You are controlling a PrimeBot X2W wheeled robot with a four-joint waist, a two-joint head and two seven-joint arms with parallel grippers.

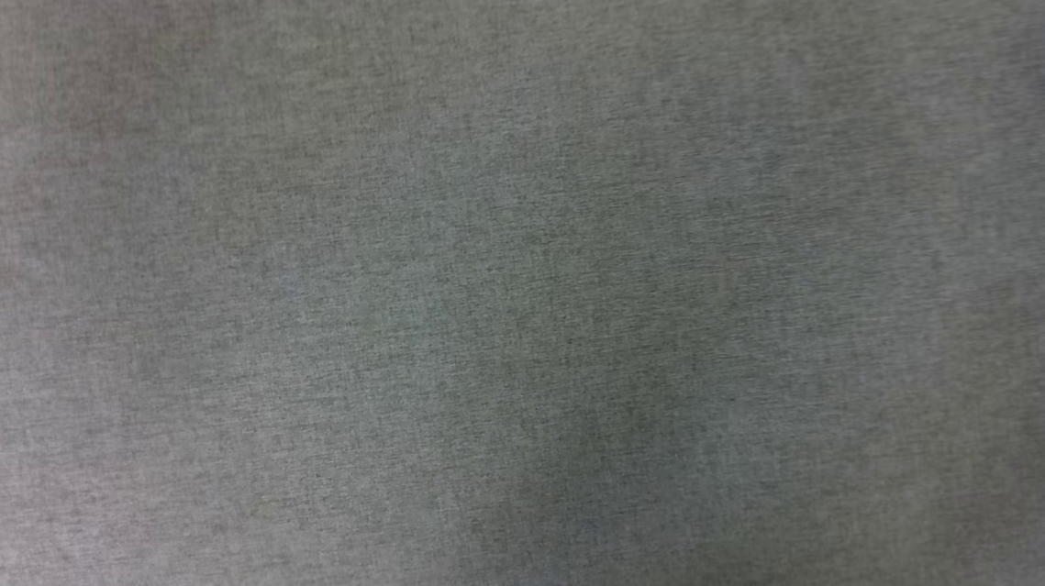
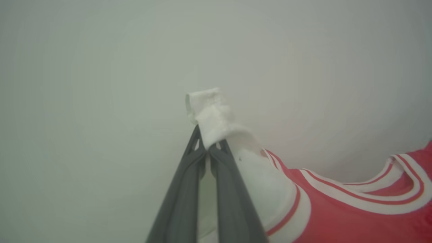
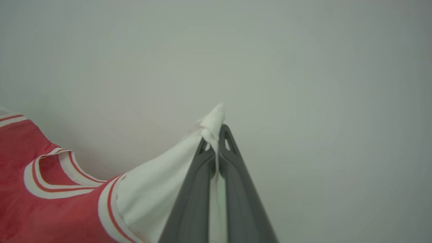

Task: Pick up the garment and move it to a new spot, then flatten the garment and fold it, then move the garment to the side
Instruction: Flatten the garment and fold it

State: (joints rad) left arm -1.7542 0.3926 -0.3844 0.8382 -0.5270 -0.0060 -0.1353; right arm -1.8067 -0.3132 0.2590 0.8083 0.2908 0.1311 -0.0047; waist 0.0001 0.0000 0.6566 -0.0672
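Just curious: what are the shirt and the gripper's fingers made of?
The shirt looks like soft matte cloth: it drapes and bunches where pinched. The fingers look like smooth, matte dark grey plastic, though coated metal is possible.

Plain grey woven-looking surface (image 1: 522, 293), soft uneven light

Grey heathered cloth-like surface (image 1: 299, 253), a soft darker patch near its lower middle.

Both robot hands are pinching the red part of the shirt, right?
No. The left gripper and the right gripper are each pinching a white part of the shirt, not the red part. The left wrist view and the right wrist view show white cloth in the shut jaws.
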